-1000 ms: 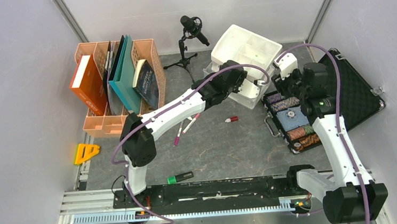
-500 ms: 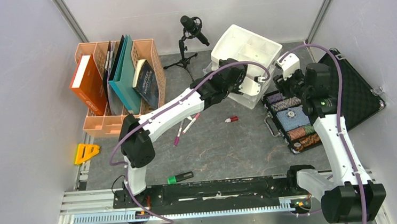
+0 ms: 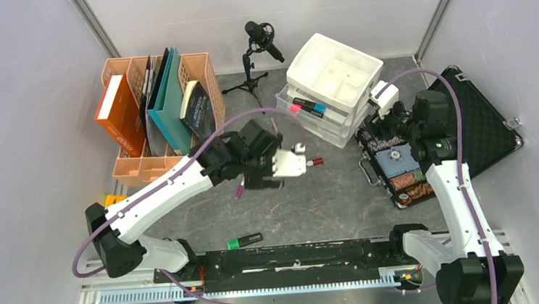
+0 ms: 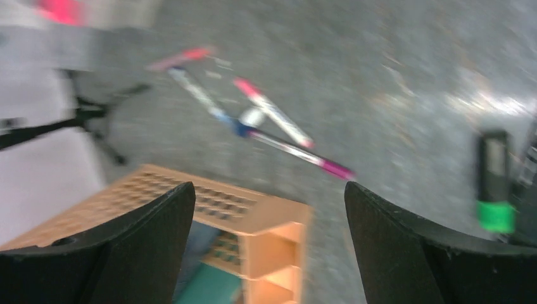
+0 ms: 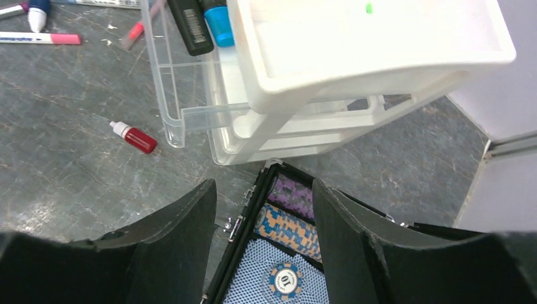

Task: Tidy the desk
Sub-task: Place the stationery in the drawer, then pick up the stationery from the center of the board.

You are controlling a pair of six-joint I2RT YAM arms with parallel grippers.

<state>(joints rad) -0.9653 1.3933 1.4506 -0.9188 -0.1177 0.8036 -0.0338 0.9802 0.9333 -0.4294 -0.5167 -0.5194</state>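
Pens (image 4: 278, 130) lie below the left gripper (image 4: 267, 193), fingers parted and empty; overhead, its arm (image 3: 182, 181) covers most. Right gripper (image 5: 263, 189) gapes empty at the case (image 3: 484, 131) edge.

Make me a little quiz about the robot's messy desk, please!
1. True or false: the left gripper is holding a pen.
2. Pick one: the green-capped marker lies on the desk
A. near the arms' bases
B. against the far wall
C. between the right gripper's fingers
3. What fills the open black case?

Key:
1. False. Its jaws are wide apart with nothing between them.
2. A
3. Poker chips
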